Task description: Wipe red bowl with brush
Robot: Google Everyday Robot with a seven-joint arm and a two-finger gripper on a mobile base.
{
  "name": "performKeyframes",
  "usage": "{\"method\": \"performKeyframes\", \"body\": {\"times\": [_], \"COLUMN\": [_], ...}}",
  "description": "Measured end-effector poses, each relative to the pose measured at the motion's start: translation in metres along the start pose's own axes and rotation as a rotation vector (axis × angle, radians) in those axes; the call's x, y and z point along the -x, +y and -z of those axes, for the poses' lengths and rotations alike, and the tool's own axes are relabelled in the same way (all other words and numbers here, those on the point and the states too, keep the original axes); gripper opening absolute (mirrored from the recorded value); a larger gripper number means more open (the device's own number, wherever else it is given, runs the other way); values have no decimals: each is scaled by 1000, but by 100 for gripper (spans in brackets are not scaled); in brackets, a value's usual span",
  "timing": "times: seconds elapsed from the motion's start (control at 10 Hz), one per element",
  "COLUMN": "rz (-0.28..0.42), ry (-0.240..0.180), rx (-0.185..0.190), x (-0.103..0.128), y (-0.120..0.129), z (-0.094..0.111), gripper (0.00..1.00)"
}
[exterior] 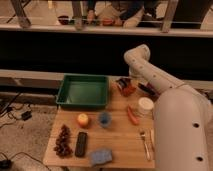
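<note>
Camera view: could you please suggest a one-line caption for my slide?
The pincer hovers at the red bowl beside the green tray on a cluttered wooden table.

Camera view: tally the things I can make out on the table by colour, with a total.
Green: 1, tray
Blue: 2, cup, sponge
Orange: 2, round fruit, long piece
Red: 1, red bowl, with the hand at it
White: 1, tub
Black: 1, slab
Dark red: 1, cluster
Silver: 1, fork
Total: 10
</note>
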Motion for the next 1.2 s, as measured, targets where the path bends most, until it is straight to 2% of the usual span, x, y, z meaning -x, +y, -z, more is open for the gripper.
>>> {"method": "performKeyframes", "body": {"times": [0.3,0.7,1.0,1.2], "rz": [-13,-71,-98,-98], "ry": [15,53,78,80], "rx": [13,-1,-4,-11], "x": [-21,-46,-50,-35], "y": [6,-18,-33,-45], "z": [-7,-10,-14,-19], "gripper": [0,0,0,0]}}
